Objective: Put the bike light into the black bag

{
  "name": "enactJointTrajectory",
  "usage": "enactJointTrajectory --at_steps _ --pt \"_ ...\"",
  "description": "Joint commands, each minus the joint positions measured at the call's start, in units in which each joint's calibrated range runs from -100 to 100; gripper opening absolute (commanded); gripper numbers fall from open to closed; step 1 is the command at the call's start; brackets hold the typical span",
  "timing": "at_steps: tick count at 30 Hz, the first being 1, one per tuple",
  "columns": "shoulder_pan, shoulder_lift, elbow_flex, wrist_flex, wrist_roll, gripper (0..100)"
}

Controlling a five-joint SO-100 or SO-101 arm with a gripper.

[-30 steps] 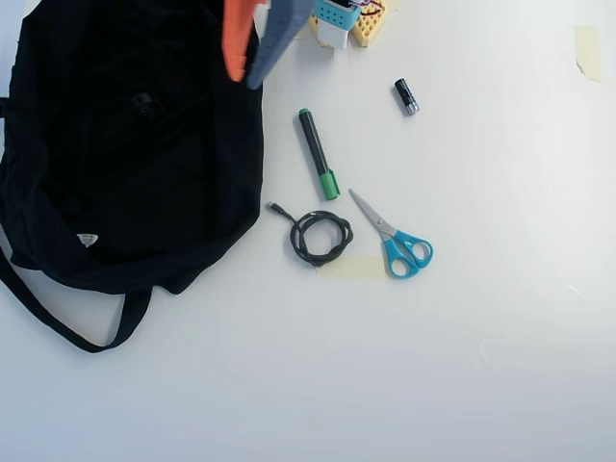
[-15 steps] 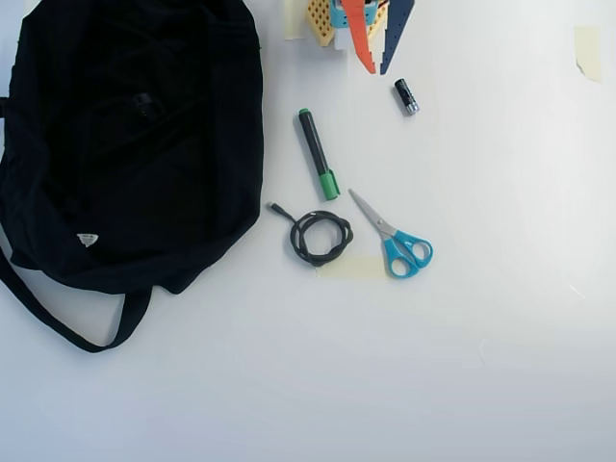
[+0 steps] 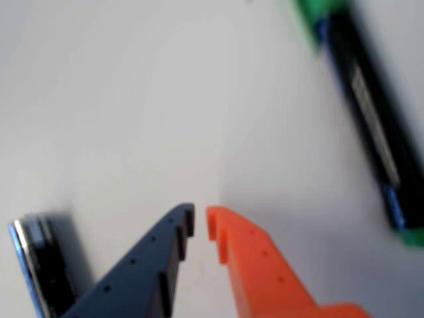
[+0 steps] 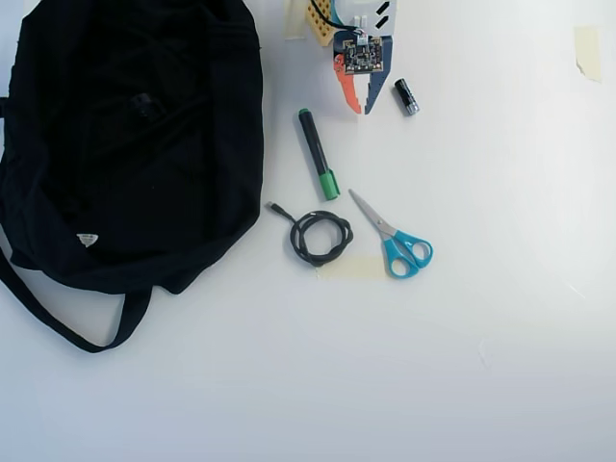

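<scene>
The black bag [image 4: 183, 164] lies at the left of the overhead view, with its strap [image 4: 58, 322] trailing to the front and a small white label [image 4: 88, 239]. A small black looped thing, which looks like the bike light [image 4: 144, 104], rests on the bag's fabric; it is dark on dark and hard to make out. My gripper [image 4: 355, 106] is at the top centre, right of the bag and away from it. In the wrist view my gripper [image 3: 200, 222] has its blue and orange fingers almost touching, with nothing between them, above bare white table.
A green-capped black marker [image 4: 317, 154] [image 3: 371, 126] lies just below the gripper. A small black cylinder with a silver end [image 4: 406, 96] [image 3: 36, 265] lies beside it. A coiled black cable [image 4: 320, 237] and blue-handled scissors [image 4: 395, 241] lie at the centre.
</scene>
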Motion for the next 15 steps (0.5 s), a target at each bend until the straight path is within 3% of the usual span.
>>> enactJointTrajectory --at_steps 1,15 --pt "0.24 -1.08 1.25 4.81 0.23 2" --pt "0.24 -1.08 1.25 4.47 0.28 2"
